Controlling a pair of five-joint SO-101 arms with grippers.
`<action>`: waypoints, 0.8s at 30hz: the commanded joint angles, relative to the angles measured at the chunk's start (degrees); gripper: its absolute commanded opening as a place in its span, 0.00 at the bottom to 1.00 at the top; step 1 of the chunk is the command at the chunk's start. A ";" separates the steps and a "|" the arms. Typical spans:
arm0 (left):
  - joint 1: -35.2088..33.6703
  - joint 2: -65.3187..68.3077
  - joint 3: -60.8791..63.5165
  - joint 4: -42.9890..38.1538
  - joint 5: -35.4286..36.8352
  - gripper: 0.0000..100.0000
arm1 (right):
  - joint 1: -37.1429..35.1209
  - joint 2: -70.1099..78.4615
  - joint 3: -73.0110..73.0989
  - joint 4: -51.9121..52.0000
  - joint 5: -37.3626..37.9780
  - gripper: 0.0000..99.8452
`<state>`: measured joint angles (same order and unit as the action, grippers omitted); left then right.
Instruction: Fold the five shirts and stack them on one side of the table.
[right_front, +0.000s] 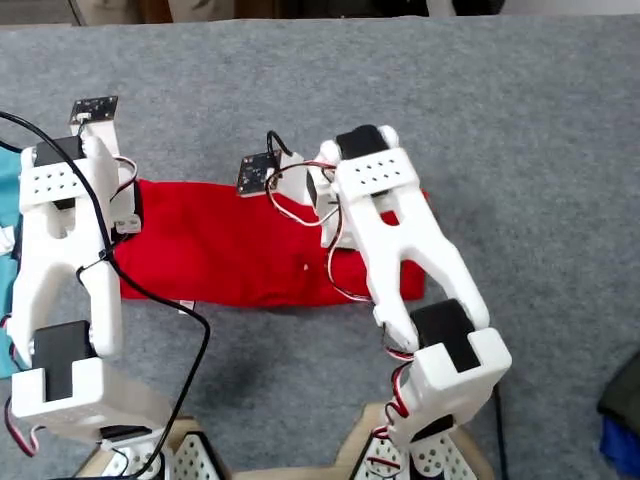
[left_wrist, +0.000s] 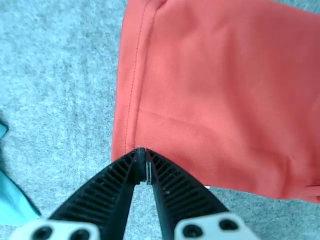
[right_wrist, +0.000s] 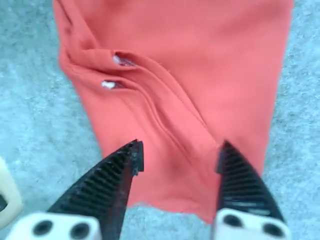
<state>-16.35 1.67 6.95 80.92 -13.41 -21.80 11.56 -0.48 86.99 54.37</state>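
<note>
- One grey desk (right_front: 520, 120) carries everything. I judge that its felt-like top will drag a little on any cloth I slide.
- One red shirt (right_front: 230, 250) lies mid-desk as a long flat strip running between the two arms. I judge it light, soft and floppy. It will sag and fall open unless I lift two corners together, best at the stitched hems.
- Left end effector (left_wrist: 141, 159) is closed to a point right at the shirt's hemmed corner. I cannot tell whether any cloth is caught between the tips.
- Right end effector (right_wrist: 180, 155) is spread wide and straddles the strip's other end, near the buttoned neck opening.
- Teal cloth (right_front: 8, 200) at the desk's left edge and dark and blue cloth (right_front: 622, 415) at its right edge both lie apart from the red shirt.
</note>
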 joint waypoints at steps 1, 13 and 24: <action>-0.62 -2.86 0.00 -1.49 -0.53 0.02 | 0.92 -0.57 -4.44 4.22 0.26 0.14; -3.78 -0.84 -3.43 -9.58 -0.26 0.25 | 9.19 -8.84 -4.79 5.01 -5.89 0.23; -6.95 24.66 -23.47 -1.58 -0.70 0.23 | 10.86 -10.86 -4.79 7.56 -5.89 0.17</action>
<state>-21.71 21.89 -6.24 75.56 -13.49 -11.87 4.26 -2.51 93.76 49.10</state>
